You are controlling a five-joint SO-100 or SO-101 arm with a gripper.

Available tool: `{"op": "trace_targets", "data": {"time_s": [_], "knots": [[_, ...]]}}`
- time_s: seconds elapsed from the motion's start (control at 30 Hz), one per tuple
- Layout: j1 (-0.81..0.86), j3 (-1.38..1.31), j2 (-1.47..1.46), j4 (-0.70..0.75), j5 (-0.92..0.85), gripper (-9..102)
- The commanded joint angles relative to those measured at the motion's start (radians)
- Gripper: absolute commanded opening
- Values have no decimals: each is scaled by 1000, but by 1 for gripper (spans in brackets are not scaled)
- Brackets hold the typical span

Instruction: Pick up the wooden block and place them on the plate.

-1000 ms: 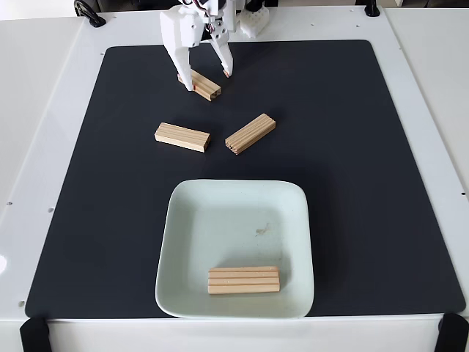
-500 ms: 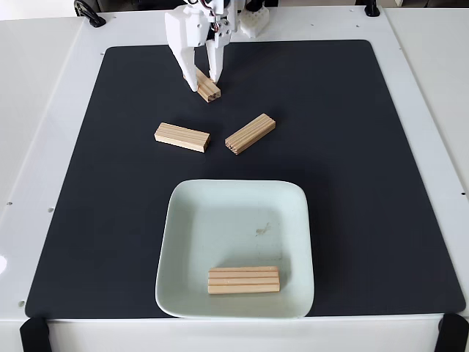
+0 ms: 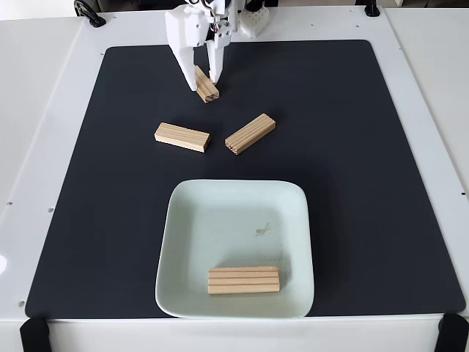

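Observation:
In the fixed view my white gripper [image 3: 203, 79] stands at the far end of the black mat, its two fingers closed on a wooden block [image 3: 207, 87] that pokes out below them. Two more wooden blocks lie on the mat: one [image 3: 182, 136] flat at centre left, one [image 3: 250, 133] angled to its right. A further block [image 3: 243, 279] rests grooved face up inside the pale green plate [image 3: 220, 213], near its front rim. The plate sits at the mat's near edge and has a small brown speck near its middle.
The black mat [image 3: 366, 183] covers most of a white table [image 3: 432, 88]. Black clamps sit at the near corners and dark cable pieces at the far edge. The arm's white base parts stand behind the gripper.
The gripper's fingers went from spread around the far block to shut on it. The block turned to line up between them.

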Motion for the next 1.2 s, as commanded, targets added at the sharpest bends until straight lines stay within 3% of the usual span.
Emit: {"op": "trace_targets", "data": {"time_s": [0.0,0.2,0.4,0.63,1.17], "knots": [[-64,-129,5,72,202,0],[-275,-423,2,249,699,0],[-448,-729,-14,173,1252,0],[-492,-1098,-229,81,1921,0],[-370,-1548,-828,17,2362,-1]]}}
